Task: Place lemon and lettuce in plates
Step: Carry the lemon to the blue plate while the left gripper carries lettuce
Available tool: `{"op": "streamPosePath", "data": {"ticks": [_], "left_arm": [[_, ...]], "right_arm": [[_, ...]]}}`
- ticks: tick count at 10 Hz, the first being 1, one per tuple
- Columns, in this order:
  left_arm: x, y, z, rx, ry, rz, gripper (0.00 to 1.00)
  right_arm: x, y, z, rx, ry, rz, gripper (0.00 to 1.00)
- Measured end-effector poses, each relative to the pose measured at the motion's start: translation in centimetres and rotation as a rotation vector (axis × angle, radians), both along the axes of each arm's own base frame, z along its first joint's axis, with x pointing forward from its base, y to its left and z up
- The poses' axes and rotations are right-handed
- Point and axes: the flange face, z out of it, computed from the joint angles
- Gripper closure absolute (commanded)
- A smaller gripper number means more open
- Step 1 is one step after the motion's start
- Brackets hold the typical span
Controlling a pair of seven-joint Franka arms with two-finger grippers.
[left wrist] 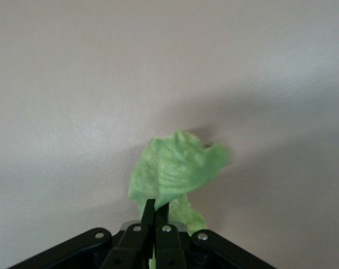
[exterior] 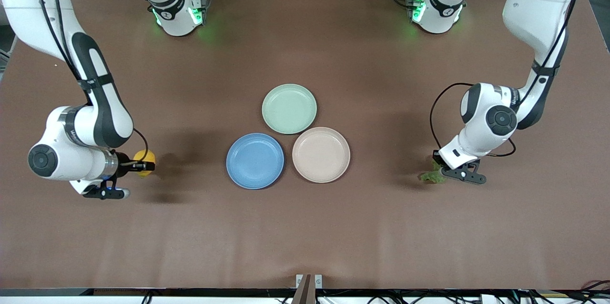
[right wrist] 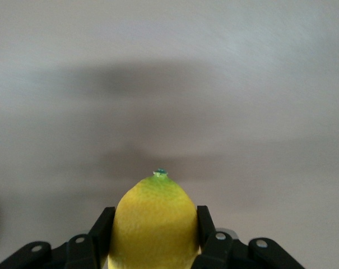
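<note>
My right gripper [exterior: 143, 166] is shut on the yellow lemon [exterior: 144, 157] over the table at the right arm's end; the right wrist view shows the lemon [right wrist: 153, 224] clamped between both fingers. My left gripper [exterior: 441, 170] is shut on the green lettuce leaf [exterior: 432, 176] at the left arm's end; the left wrist view shows the leaf [left wrist: 175, 171] pinched at its edge by the closed fingers. The blue plate [exterior: 255, 160] and the beige-pink plate [exterior: 320, 154] lie side by side in the middle of the table, both empty.
A pale green plate [exterior: 289, 108], empty, is close to both other plates and lies farther from the front camera. The brown table cloth [exterior: 305, 228] stretches bare around the plates. The arm bases stand along the table's edge farthest from the front camera.
</note>
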Motion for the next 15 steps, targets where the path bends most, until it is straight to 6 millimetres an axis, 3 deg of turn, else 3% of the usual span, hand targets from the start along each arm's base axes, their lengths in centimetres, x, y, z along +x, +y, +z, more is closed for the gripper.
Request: {"op": "streamPosePath", "data": {"ticks": [1, 3, 4, 5, 7, 9, 10, 11, 12, 13, 14, 15], "left_arm": [[-0.3, -2.7, 3.5, -0.002, 0.000, -0.002, 1.00], [-1.7, -10.6, 9.7, -0.032, 0.010, 0.068, 1.00], [-2.9, -15.2, 11.8, -0.061, 0.010, 0.119, 1.00], [-4.2, -19.2, 12.8, -0.085, 0.010, 0.169, 1.00], [-6.8, -26.4, 11.8, -0.123, 0.037, 0.265, 1.00], [-8.4, -32.3, 8.2, -0.138, 0.094, 0.353, 1.00], [-8.5, -33.8, 5.9, -0.129, 0.116, 0.381, 0.74], [-8.1, -34.2, 3.8, -0.111, 0.125, 0.395, 0.26], [-7.6, -34.1, 2.4, -0.096, 0.127, 0.404, 0.00], [-6.9, -33.8, 2.0, -0.094, 0.123, 0.414, 0.00], [-6.2, -33.6, 2.7, -0.105, 0.110, 0.422, 0.00], [-5.4, -33.7, 4.3, -0.125, 0.089, 0.427, 0.00]], "right_arm": [[0.4, 4.7, 1.4, 0.011, -0.015, -0.036, 1.00], [-0.3, 14.9, 2.6, 0.095, -0.025, -0.117, 1.00], [-0.7, 18.6, 3.3, 0.139, -0.038, -0.156, 1.00], [-1.1, 20.6, 3.6, 0.161, -0.041, -0.165, 1.00], [-1.5, 23.6, 2.5, 0.177, -0.069, -0.179, 1.00], [-2.4, 26.2, -1.1, 0.168, -0.050, -0.178, 1.00], [-2.7, 26.9, -2.7, 0.162, -0.035, -0.173, 1.00], [-3.1, 27.4, -4.1, 0.155, -0.021, -0.168, 0.99], [-3.4, 27.8, -5.3, 0.150, -0.008, -0.164, 0.93], [-3.6, 28.1, -6.2, 0.150, -0.008, -0.164, 0.58], [-3.5, 28.1, -6.6, 0.150, -0.011, -0.167, 0.01], [-3.5, 28.1, -6.6, 0.150, -0.012, -0.168, 0.00]]}}
